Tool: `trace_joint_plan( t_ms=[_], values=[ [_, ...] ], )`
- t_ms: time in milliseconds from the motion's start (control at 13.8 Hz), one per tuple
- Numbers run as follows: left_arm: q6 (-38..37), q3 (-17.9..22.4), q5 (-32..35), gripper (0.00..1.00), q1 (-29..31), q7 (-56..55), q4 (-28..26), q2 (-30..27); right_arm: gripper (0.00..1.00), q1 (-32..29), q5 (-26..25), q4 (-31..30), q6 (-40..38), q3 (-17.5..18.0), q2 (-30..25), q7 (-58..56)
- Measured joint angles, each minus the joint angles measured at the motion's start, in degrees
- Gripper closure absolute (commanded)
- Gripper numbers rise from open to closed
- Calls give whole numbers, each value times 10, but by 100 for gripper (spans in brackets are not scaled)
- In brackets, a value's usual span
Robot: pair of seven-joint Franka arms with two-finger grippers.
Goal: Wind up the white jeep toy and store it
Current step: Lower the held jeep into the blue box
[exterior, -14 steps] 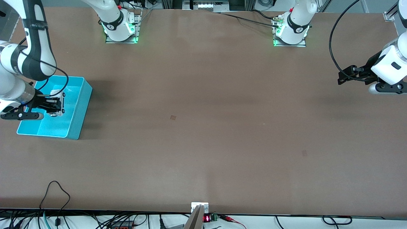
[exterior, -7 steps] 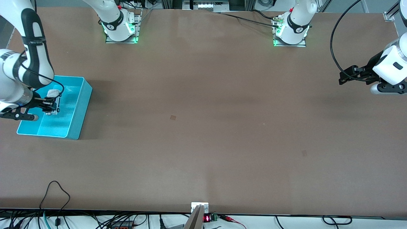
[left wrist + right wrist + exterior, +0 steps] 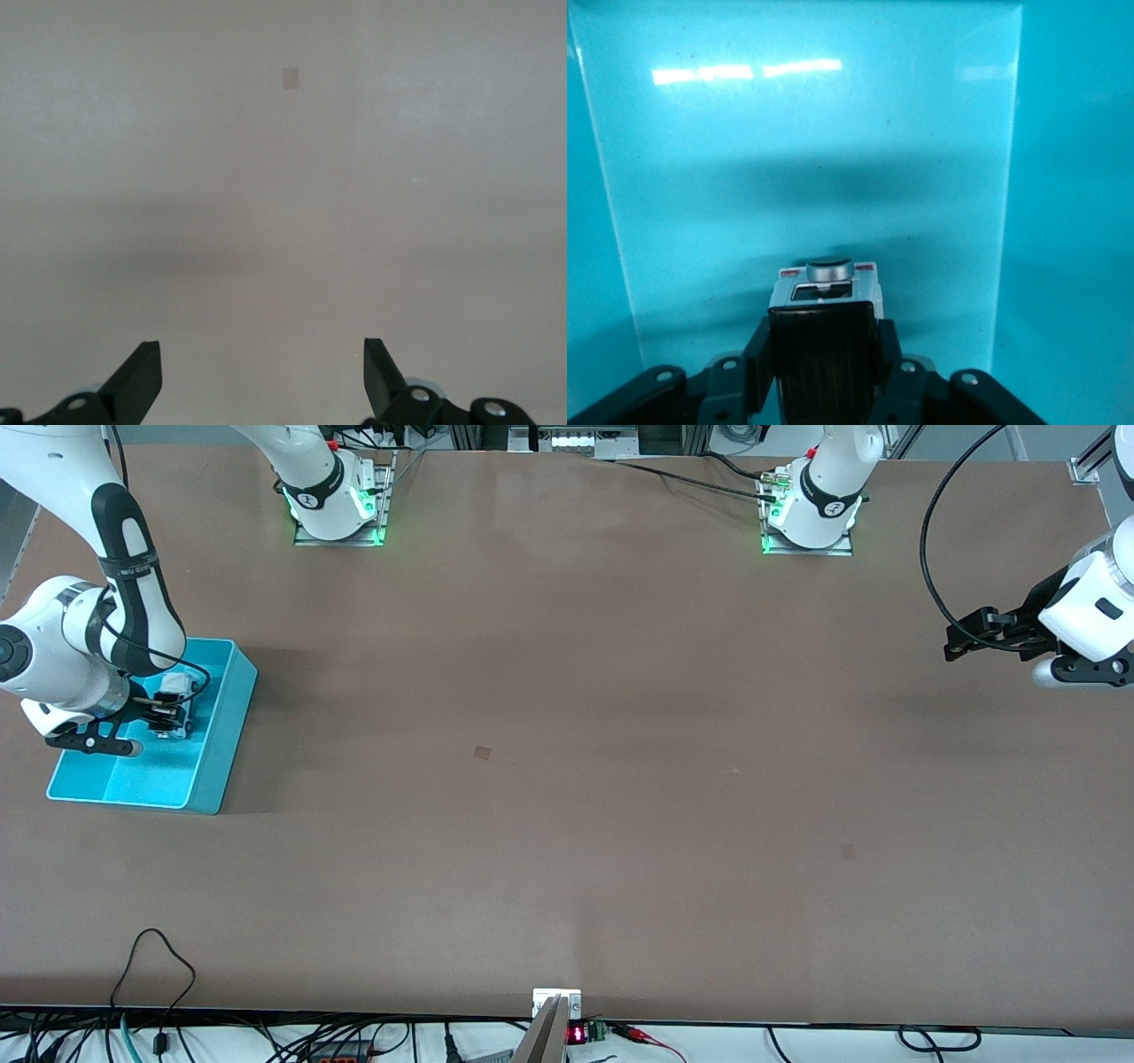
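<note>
The white jeep toy with its black roof panel is clamped between the fingers of my right gripper, which is shut on it inside the turquoise bin. The right wrist view shows the jeep toy over the bin's floor, a grey round part on its end. My left gripper waits open above bare table at the left arm's end. In the left wrist view its fingertips stand wide apart with nothing between them.
The bin stands at the right arm's end of the brown table. A small tan patch marks the table's middle and another lies toward the left arm's end. Cables run along the table's front edge.
My right arm has swung over the bin, shifting the held jeep first toward the table's end, then back toward the bin's inner wall. The left arm has barely moved.
</note>
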Motion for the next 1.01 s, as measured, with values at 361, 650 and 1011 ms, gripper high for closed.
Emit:
trace_joint_plan(
  t_ms=[361,650,1011],
  values=[
    [0,0,0,0,0,0,0,0,51,-5,35,0,1,0,6,-1],
    [0,0,0,0,0,0,0,0,0,-4,39,7,1,5,6,-1],
    [0,2,0,0,1,0,0,0,0,20,40,54,-27,10,-22,-2]
  ],
)
